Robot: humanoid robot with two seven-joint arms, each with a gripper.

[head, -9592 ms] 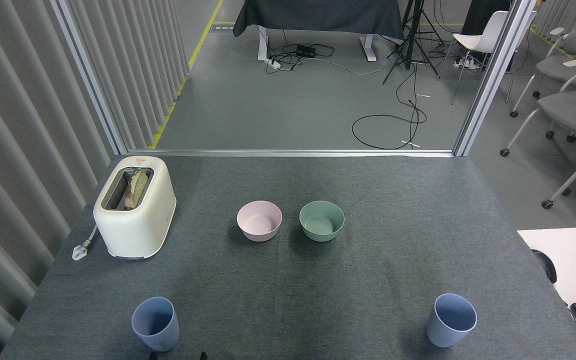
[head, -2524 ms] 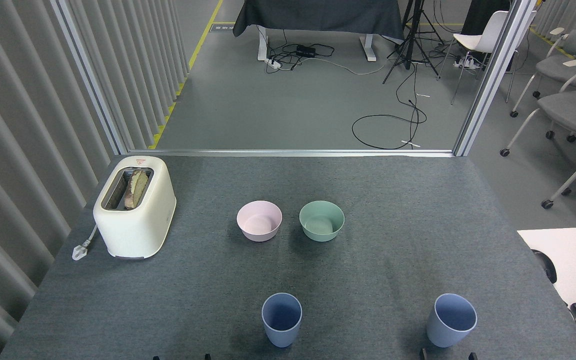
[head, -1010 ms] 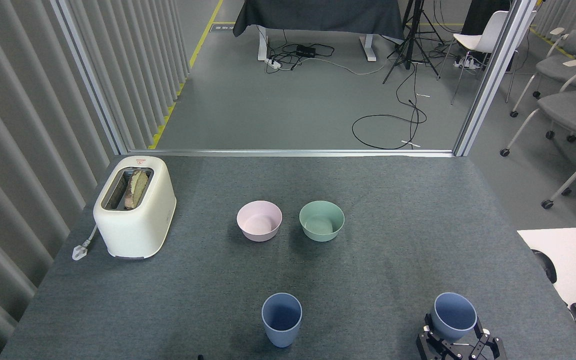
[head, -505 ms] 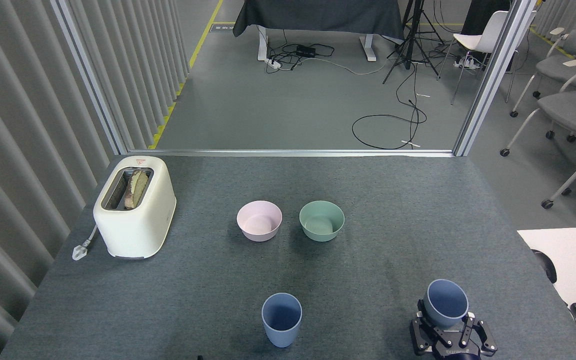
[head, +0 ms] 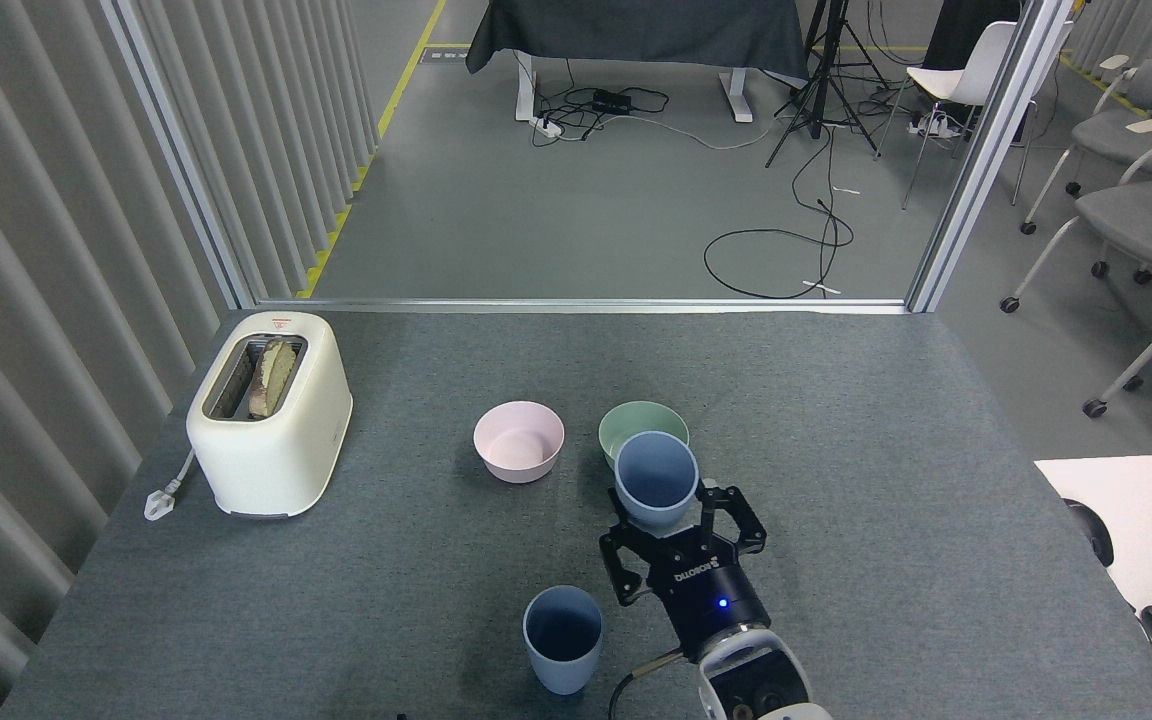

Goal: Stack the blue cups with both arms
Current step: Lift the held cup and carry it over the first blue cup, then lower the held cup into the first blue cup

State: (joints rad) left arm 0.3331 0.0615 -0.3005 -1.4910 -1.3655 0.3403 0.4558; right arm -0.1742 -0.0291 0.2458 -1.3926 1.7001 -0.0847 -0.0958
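Blue cups first: one blue cup (head: 563,638) stands upright on the grey tabletop (head: 886,450), close to my near edge, mouth up and untouched. The second blue cup (head: 656,482) is off the surface, gripped by my right end effector (head: 681,545) — its black fingers (head: 620,560) are closed around the cup's lower half, the rim tilted slightly toward me so I can see inside. Taking the standing cup as my landmark, the held cup sits up and to the right of it, near but clearly apart, not over its mouth. A small blue light glows on the end effector body, with white lettering just above it, and the white wrist (head: 751,685) enters from the bottom edge to the right of the standing cup. The held cup overlaps the near rim of the green bowl (head: 636,422) in my view; the pink bowl (head: 519,441) lies beyond the standing cup, slightly left. A cream toaster (head: 269,412) with bread in its slot stands far off to the left of the landmark — its plug lies beside it. My left end effector is out of sight.
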